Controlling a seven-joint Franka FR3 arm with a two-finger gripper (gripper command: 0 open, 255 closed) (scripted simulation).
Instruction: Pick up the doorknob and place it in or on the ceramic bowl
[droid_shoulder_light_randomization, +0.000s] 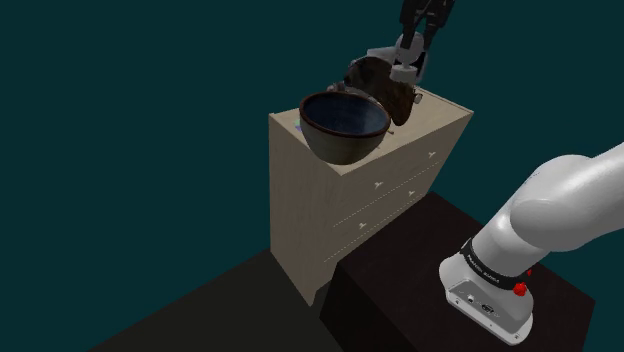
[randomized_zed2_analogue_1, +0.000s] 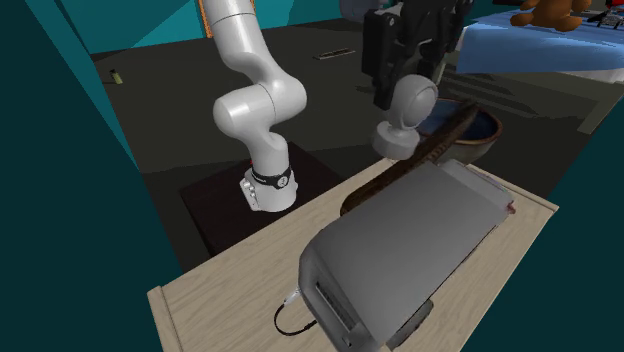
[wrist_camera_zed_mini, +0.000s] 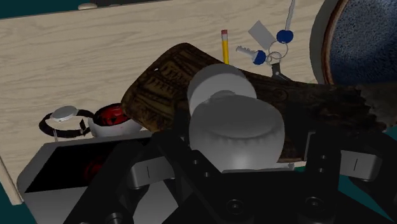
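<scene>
The doorknob (randomized_zed2_analogue_1: 405, 112) is a pale grey round knob on a short stem, and my gripper (randomized_zed2_analogue_1: 410, 85) is open over it. It rests on a dark brown carved piece (randomized_zed2_analogue_1: 385, 180) on the dresser top. In the wrist view the doorknob (wrist_camera_zed_mini: 232, 127) sits between the two open fingers (wrist_camera_zed_mini: 147, 170). The bowl (droid_shoulder_light_randomization: 345, 145) is dark brown outside and blue inside. It stands at the dresser's front corner in the shoulder view, lower and to the left of the gripper (droid_shoulder_light_randomization: 415, 50). Nothing lies in the bowl (randomized_zed2_analogue_1: 487, 135).
A grey toaster-like appliance (randomized_zed2_analogue_1: 400, 250) with a cord takes up much of the light wooden dresser top (randomized_zed2_analogue_1: 230, 290). Keys (wrist_camera_zed_mini: 267, 48), a pencil (wrist_camera_zed_mini: 224, 43), a wristwatch (wrist_camera_zed_mini: 63, 121) and a small red round object (wrist_camera_zed_mini: 111, 119) lie around the carved piece. The dark stand (droid_shoulder_light_randomization: 400, 290) adjoins the dresser (droid_shoulder_light_randomization: 350, 205).
</scene>
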